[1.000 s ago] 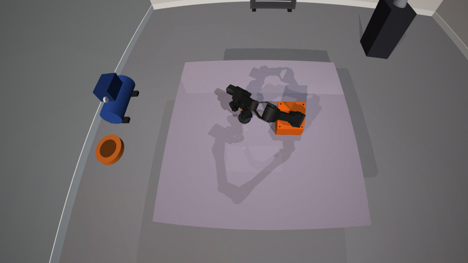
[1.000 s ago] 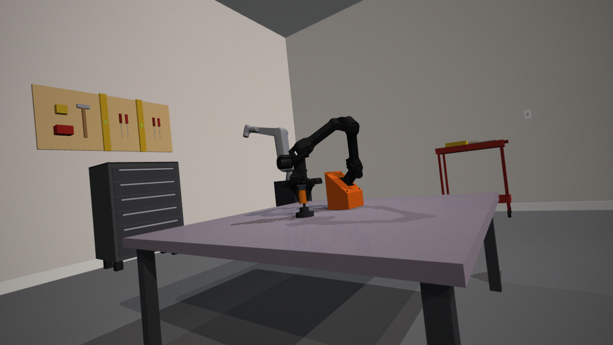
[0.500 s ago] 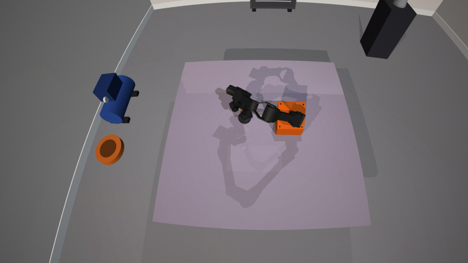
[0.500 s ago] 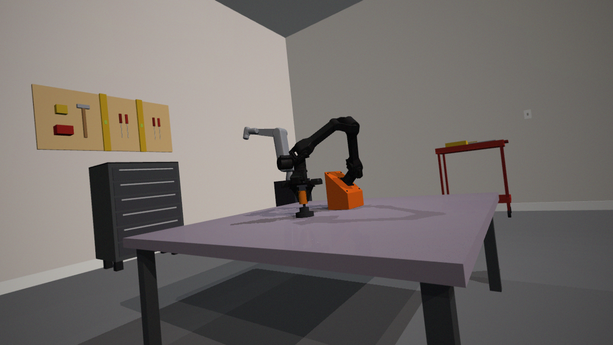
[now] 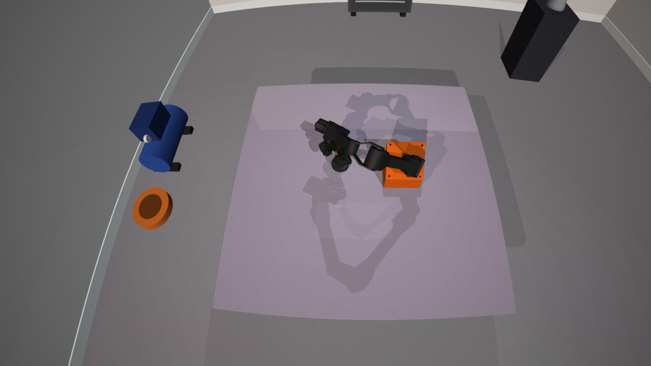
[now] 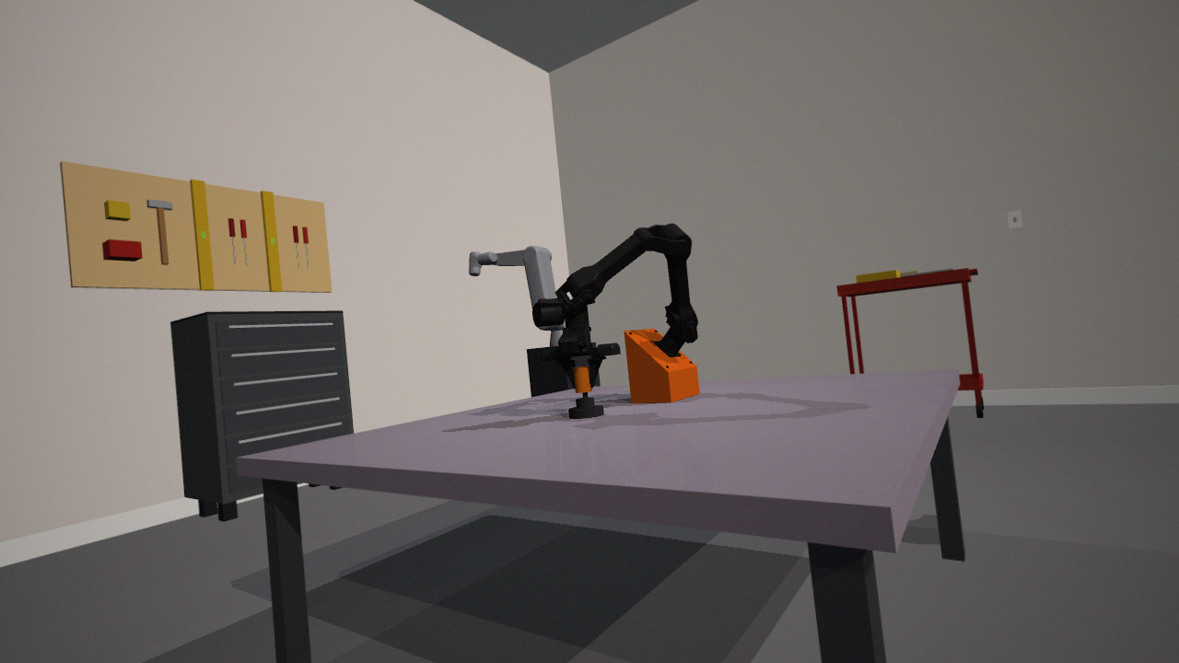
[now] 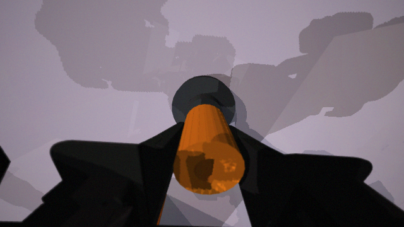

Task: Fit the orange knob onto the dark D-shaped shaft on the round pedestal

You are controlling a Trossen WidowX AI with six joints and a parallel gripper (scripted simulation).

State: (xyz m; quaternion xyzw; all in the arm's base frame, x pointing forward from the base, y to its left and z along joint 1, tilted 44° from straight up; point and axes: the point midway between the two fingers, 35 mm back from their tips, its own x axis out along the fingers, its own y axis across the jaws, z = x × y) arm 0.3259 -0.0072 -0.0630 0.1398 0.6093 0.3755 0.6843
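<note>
Our claw [image 6: 581,363] [image 7: 205,127] is pinching the orange knob [image 6: 582,378] [image 7: 206,142], one finger on each side of it. We have the knob upright, its lower end right above the round pedestal [image 6: 586,411] [image 7: 203,86]. In the exterior view we see a short bit of the dark shaft [image 6: 585,395] between knob and pedestal, so the knob is not all the way down. We cannot tell whether its hole has begun to take the shaft, nor where the flat sides face.

The pedestal stands on the pale purple table [image 5: 364,273] [image 6: 577,470], and from above we see part of it poking out beside our black arm [image 5: 375,157] [image 6: 677,280]. Our arm rises from the orange base block [image 5: 403,182] [image 6: 663,380], bends over at the top and comes down to the claw. Shadows of the arm spread over the table.

Farther out, on the floor, we have a blue tank [image 5: 165,141] and an orange ring [image 5: 140,218]. A grey drawer cabinet [image 6: 280,395] stands by the wall under a tool board [image 6: 177,247], and a red cart [image 6: 906,283] stands beyond the table.
</note>
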